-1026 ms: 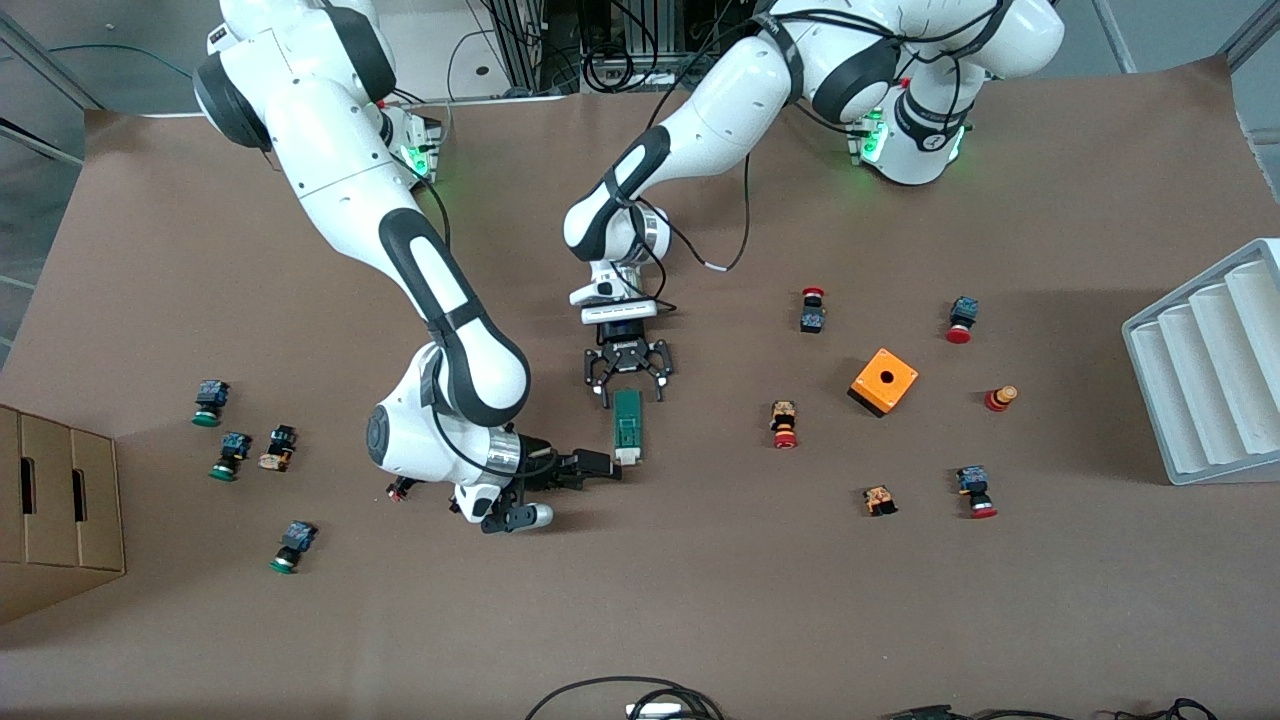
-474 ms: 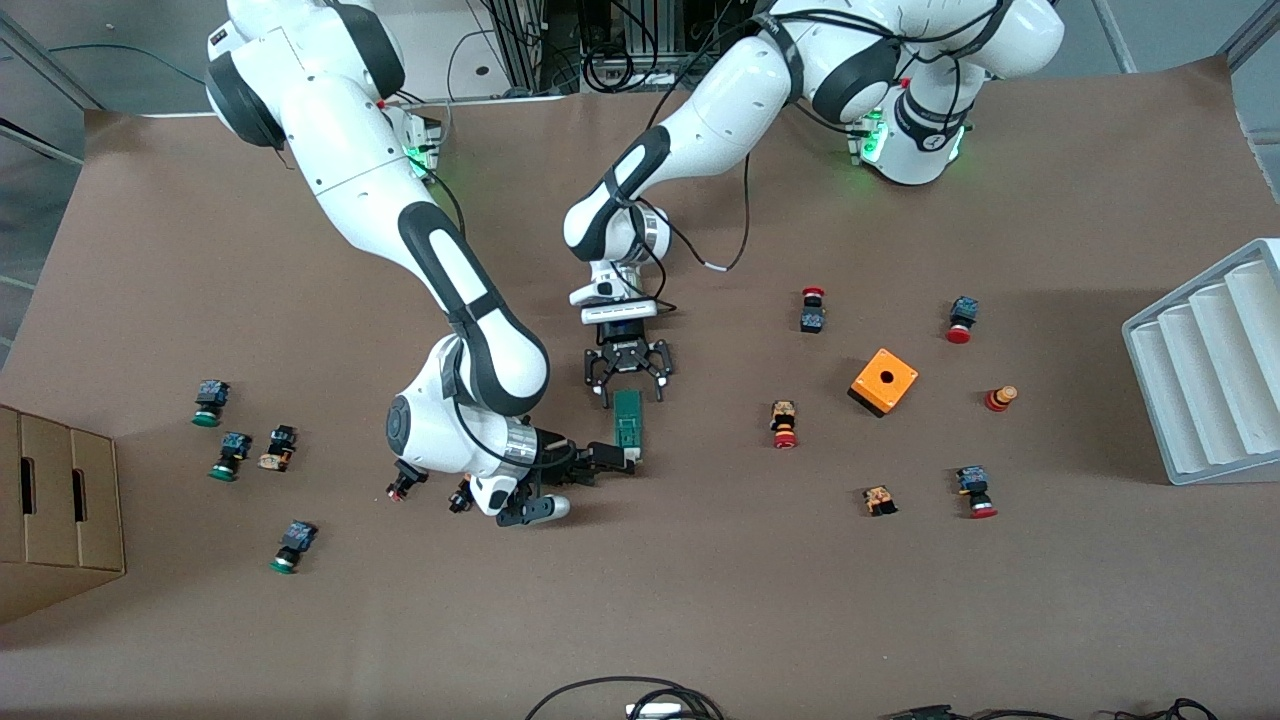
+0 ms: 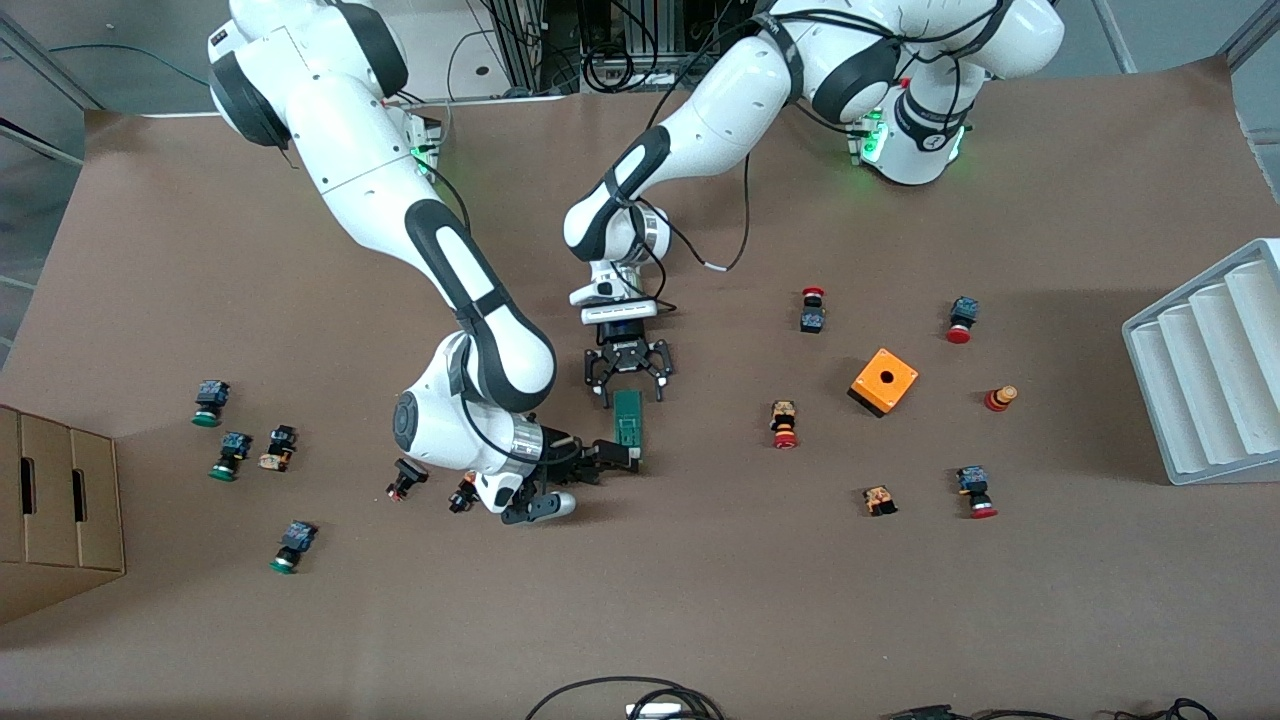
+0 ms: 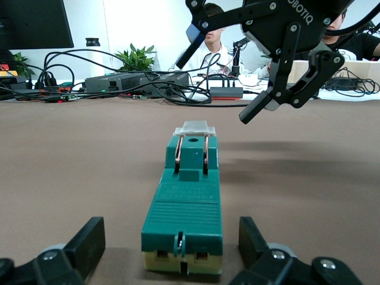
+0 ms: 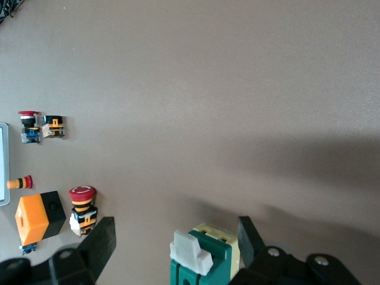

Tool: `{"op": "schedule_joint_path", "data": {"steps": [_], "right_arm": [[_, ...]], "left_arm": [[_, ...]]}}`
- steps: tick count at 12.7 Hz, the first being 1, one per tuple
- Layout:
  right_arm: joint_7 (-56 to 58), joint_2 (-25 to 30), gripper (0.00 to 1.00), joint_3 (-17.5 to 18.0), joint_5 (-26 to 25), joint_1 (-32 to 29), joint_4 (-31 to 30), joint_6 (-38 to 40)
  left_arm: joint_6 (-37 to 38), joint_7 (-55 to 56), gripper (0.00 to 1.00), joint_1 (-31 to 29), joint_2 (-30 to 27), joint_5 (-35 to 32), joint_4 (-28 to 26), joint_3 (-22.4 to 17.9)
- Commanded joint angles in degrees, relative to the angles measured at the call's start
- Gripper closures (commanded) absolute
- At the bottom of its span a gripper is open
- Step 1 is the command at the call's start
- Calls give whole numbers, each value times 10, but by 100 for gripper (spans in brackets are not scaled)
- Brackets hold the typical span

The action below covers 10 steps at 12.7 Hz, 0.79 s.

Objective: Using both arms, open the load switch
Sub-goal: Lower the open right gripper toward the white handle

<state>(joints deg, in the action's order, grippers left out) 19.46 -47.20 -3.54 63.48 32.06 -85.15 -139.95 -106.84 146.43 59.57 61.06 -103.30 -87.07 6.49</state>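
Both end effectors wide at frame centre: left end effector (image 3: 630, 388) and right end effector (image 3: 612, 458) straddle load switch (image 3: 628, 422) ends on counter (image 3: 700, 600).

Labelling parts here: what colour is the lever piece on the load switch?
White; the lever piece on the dark-green load switch shows best in the right wrist view.

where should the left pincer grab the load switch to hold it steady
Across the two long flat sides of the load switch, at the end away from its white lever, coming in low along the table. The left pincer is open and straddles that end; the right pincer, also open, is at the lever end.
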Motion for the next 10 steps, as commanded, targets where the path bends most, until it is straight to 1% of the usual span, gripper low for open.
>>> {"op": "schedule_joint_path", "data": {"steps": [1, 5, 8, 10], "right_arm": [[6, -20, 8, -5, 21, 12, 17, -21], [7, -30, 8, -5, 21, 21, 17, -39], [6, -29, 12, -5, 21, 26, 17, -41], [5, -29, 12, -5, 21, 30, 17, -44]], "left_arm": [[1, 3, 0, 10, 28, 1, 19, -4], [1, 3, 0, 10, 28, 1, 19, -4], [1, 3, 0, 10, 28, 0, 19, -4], [1, 3, 0, 10, 28, 0, 19, -4]]}}
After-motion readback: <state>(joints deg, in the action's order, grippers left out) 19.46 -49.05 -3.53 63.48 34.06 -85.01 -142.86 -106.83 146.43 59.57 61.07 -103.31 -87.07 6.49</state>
